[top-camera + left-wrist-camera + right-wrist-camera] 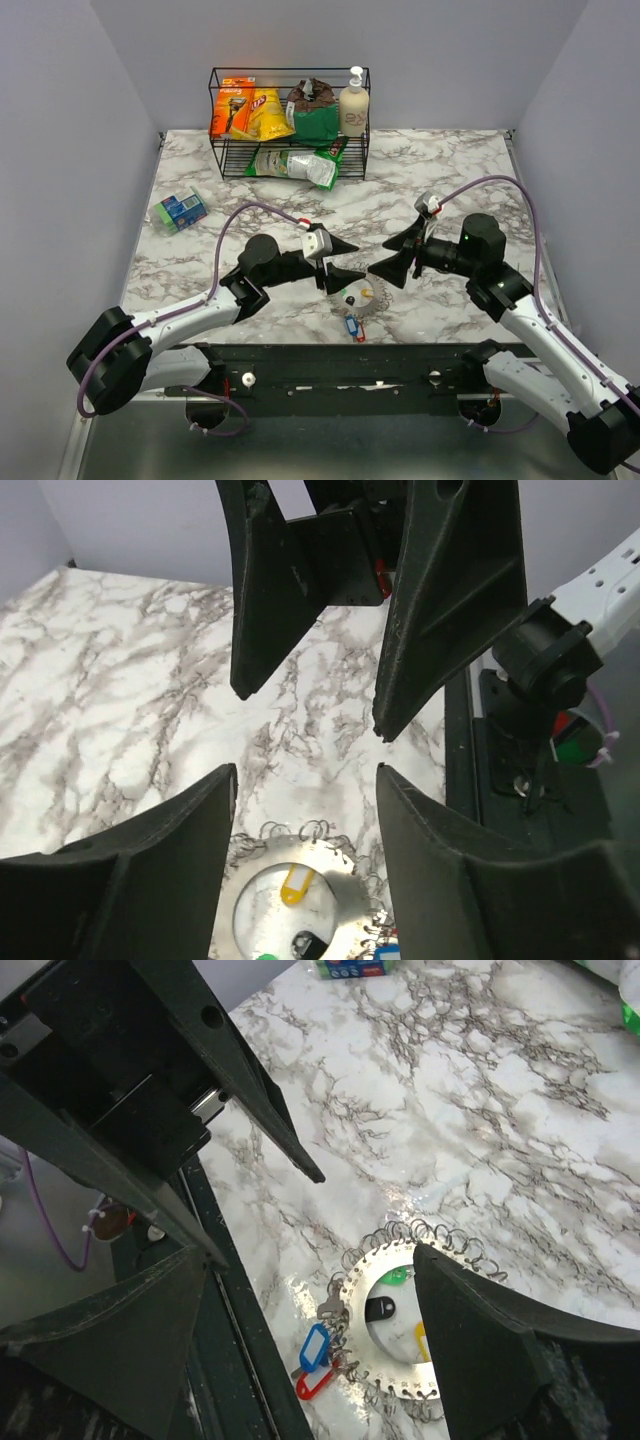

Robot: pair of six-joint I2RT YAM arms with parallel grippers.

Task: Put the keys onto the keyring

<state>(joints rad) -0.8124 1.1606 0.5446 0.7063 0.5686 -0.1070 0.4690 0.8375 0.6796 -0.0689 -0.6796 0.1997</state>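
The keyring [372, 297] is a flat silvery ring edged with wire loops, lying on the marble near the front edge. Green, black and yellow keys lie inside it. A blue key [352, 325] and a red key [358, 336] lie at its near-left rim. My left gripper [347, 260] is open and empty, just left of and above the ring. My right gripper [395, 254] is open and empty, facing it from the right. The left wrist view shows the ring [300, 848] and yellow key [292, 885] below my gripper [306, 770]. The right wrist view shows the ring [356, 1291], blue key [314, 1346] and red key [315, 1385] below my gripper [312, 1250].
A black wire rack [288, 125] with snack bags and a lotion bottle stands at the back. A small blue-green box [179, 210] lies at the left. The dark mounting plate [340, 362] runs along the table's near edge, close to the keys.
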